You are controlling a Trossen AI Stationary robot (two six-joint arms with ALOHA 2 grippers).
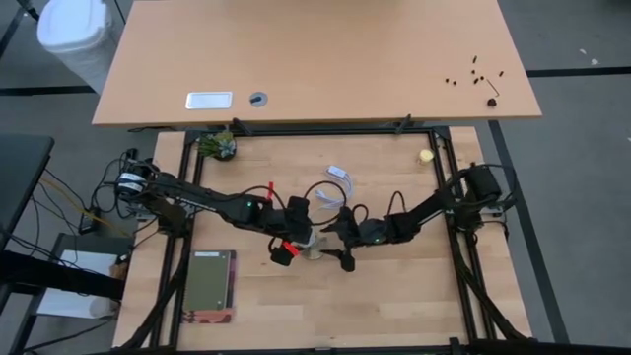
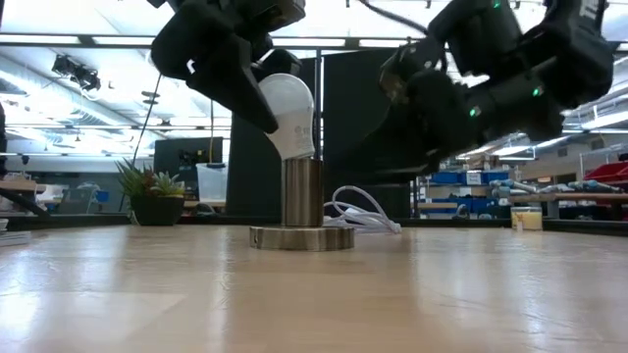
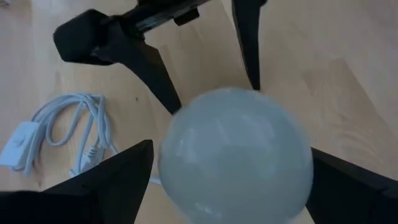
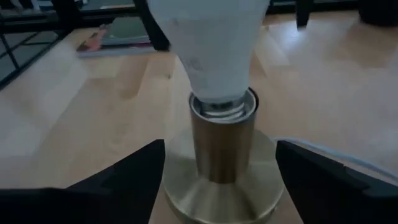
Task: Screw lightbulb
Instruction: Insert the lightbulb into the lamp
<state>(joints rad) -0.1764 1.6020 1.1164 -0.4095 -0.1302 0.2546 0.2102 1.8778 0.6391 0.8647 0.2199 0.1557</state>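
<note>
From above, both arms meet over the middle of the table (image 1: 394, 296). The left gripper (image 1: 296, 235) sits over the socket (image 1: 314, 247), the right gripper (image 1: 340, 242) just beside it, and the white cord (image 1: 337, 174) lies near.

From table height, the lightbulb (image 2: 287, 113) stands tilted in the socket's metal tube (image 2: 302, 191), its screw end at the tube's mouth. The left gripper (image 2: 250, 83) is open around its globe from above, probably to turn it into the thread.

The left wrist view looks down on the lightbulb's globe (image 3: 235, 155), with that arm's fingers (image 3: 118, 180) spread wide on either side, seemingly touching it.

The right wrist view faces the socket (image 4: 221, 149). The right arm's fingers (image 4: 140, 174) stand open on either side of the round base, gripping nothing; they seem set to steady it.
</note>
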